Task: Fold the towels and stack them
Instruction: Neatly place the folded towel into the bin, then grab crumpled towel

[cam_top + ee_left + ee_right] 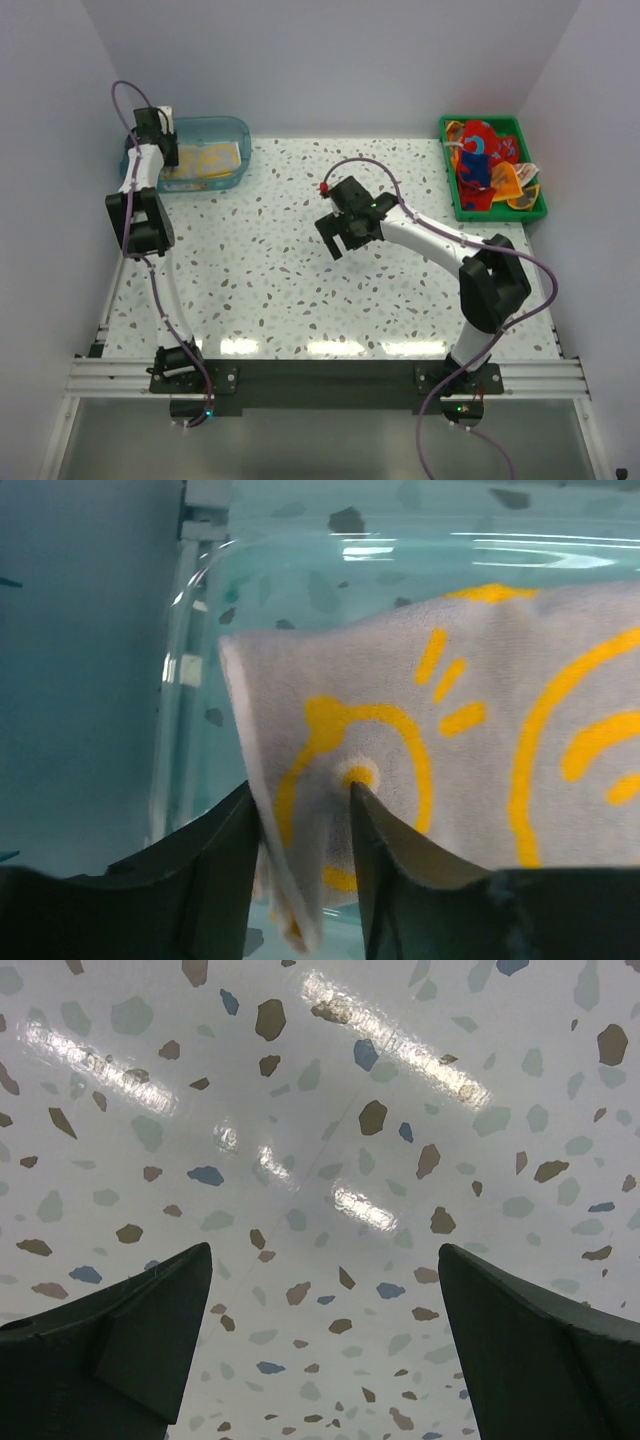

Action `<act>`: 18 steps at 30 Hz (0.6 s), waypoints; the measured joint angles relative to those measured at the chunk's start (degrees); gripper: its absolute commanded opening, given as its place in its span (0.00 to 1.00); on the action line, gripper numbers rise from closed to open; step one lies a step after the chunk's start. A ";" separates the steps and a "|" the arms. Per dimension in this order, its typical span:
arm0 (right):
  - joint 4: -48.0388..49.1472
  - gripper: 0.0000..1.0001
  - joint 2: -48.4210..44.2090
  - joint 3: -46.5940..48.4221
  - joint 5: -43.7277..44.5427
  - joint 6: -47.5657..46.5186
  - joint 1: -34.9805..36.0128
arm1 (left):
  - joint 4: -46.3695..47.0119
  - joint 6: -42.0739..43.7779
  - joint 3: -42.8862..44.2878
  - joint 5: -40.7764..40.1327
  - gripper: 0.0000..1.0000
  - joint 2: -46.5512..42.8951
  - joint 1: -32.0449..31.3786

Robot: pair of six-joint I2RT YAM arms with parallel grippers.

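A folded cream towel with yellow ducks (200, 160) lies in the clear blue tub (236, 132) at the back left. My left gripper (157, 128) is over the tub's left end. In the left wrist view the jaws (302, 800) are opening around the left edge of the cream duck towel (480, 750), which bunches between them. Several more towels (485, 165), red, teal and orange, are heaped in the green tray (535, 212) at the back right. My right gripper (340, 238) hovers over the middle of the table, open and empty (325, 1250).
The speckled table (260, 290) shows bare terrazzo under my right gripper (330, 1160). The tub's clear wall (190, 680) stands close to the left of my left fingers. White walls close in on the left, back and right.
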 measured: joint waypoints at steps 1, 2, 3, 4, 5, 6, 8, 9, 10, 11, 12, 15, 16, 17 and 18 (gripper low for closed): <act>-0.20 0.98 0.24 0.31 0.13 0.02 0.00 | 0.22 0.02 0.00 -1.14 0.55 0.46 0.07; -0.31 0.99 0.39 0.50 0.55 0.04 0.00 | 0.46 -0.07 0.00 -2.36 0.67 0.79 0.11; -0.46 0.99 0.42 0.59 1.18 0.07 0.00 | 0.57 0.04 0.00 -3.30 0.72 0.98 0.15; -0.72 0.99 0.42 0.72 1.60 0.11 -0.02 | 0.74 -0.28 0.00 -4.59 0.77 1.09 0.22; -0.94 0.99 0.42 0.92 2.19 0.26 -0.20 | 0.94 -0.66 0.00 -5.75 0.86 1.09 0.28; -1.03 0.99 0.42 1.14 2.82 0.50 -0.42 | 1.31 -1.09 0.00 -6.80 0.90 1.05 0.39; -1.07 0.99 0.42 1.51 4.02 1.03 -1.22 | 2.40 -1.92 0.04 -8.55 0.99 0.87 0.66; -1.07 0.99 0.42 1.73 4.59 1.40 -1.95 | 2.64 -2.32 0.02 -9.16 1.00 0.68 0.81; -1.11 0.99 0.39 2.01 5.40 1.77 -2.91 | 2.75 -3.02 0.02 -9.49 1.00 0.33 0.94; -1.11 0.99 0.39 2.36 6.16 2.25 -4.39 | 2.80 -3.43 -0.07 -9.53 1.00 -0.31 1.03; -1.11 0.99 0.37 2.80 7.15 2.67 -5.90 | 2.73 -4.33 -0.24 -9.46 1.00 -1.22 1.09; -0.76 0.99 0.22 4.31 10.12 3.91 -11.72 | 3.39 -7.50 -3.41 -8.07 1.00 -7.13 1.20; -0.61 0.98 0.09 4.85 11.26 4.33 -14.16 | 3.45 -8.92 -5.22 -7.04 1.00 -10.05 1.09; -0.35 0.97 -0.09 5.42 12.39 4.87 -16.59 | 3.65 -10.16 -7.04 -6.01 1.00 -13.16 0.90; -0.20 0.96 -0.22 6.08 13.60 5.40 -18.95 | 4.50 -11.56 -9.46 -5.03 1.00 -16.59 0.68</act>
